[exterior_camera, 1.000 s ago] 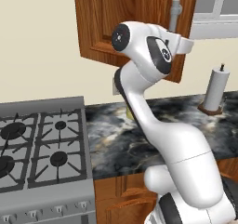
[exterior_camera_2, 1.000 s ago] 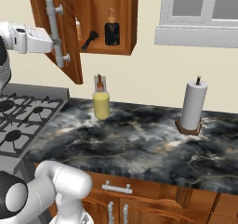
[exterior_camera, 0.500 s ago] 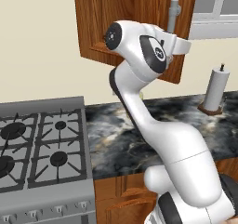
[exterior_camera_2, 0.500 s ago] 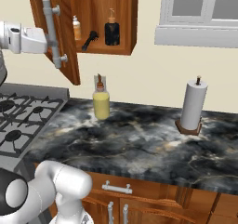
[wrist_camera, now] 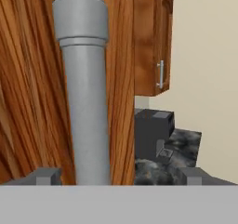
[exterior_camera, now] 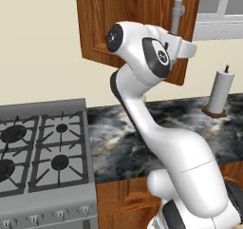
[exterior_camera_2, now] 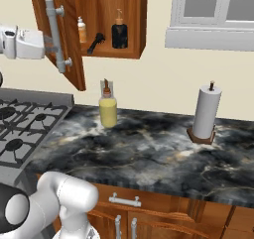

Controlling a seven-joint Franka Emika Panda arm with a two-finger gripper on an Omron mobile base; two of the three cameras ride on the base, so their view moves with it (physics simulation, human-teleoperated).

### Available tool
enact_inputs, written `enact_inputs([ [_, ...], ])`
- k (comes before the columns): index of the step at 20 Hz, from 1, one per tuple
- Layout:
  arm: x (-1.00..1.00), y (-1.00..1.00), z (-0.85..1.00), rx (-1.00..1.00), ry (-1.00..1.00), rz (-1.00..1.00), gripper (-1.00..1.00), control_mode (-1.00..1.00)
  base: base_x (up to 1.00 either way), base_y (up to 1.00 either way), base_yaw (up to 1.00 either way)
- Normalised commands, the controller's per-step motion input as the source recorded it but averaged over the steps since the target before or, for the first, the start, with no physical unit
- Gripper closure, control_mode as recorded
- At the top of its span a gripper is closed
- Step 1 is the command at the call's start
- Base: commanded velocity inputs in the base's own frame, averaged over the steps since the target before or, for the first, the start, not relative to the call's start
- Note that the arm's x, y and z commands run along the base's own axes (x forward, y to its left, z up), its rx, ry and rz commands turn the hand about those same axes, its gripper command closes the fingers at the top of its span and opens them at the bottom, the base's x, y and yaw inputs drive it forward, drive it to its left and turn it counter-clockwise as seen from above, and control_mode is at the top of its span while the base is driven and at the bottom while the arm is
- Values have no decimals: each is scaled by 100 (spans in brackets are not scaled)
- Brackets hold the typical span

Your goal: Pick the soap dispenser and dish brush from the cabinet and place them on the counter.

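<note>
The reddish-brown cabinet (exterior_camera_2: 136,20) stands open, its door (exterior_camera_2: 74,49) swung out to the left. Inside it are the black soap dispenser (exterior_camera_2: 119,32), the black dish brush (exterior_camera_2: 95,42) lying tilted, and a small orange bottle (exterior_camera_2: 81,29). My gripper (exterior_camera_2: 49,45) is at the door's grey bar handle (exterior_camera_2: 56,34). In the hand view the handle (wrist_camera: 86,102) runs between my open gripper (wrist_camera: 119,175), close to one fingertip (wrist_camera: 46,175). From the left base view I see the door's front (exterior_camera: 133,14) and the hand (exterior_camera: 186,48). The dark veined counter (exterior_camera_2: 149,153) lies below.
A yellow bottle (exterior_camera_2: 107,110) stands on the counter under the cabinet, and a paper towel holder (exterior_camera_2: 206,115) stands to the right. The grey stove (exterior_camera: 42,147) borders the counter on the left. A window (exterior_camera_2: 213,10) is at the upper right.
The door has swung further open to the left with my hand at its handle, and more of the cabinet's inside shows.
</note>
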Motion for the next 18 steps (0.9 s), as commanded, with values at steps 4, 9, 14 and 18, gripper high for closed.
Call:
enact_inputs([
  [4,-59,0,0,0,-8,0,-100,-100,0,0,0],
  [9,-66,-1,6,0,-11,0,-100,-100,0,0,0],
  [14,-40,-19,8,1,-5,0,-100,-100,0,0,0],
  [18,-12,-41,10,5,0,0,-100,-100,0,0,0],
])
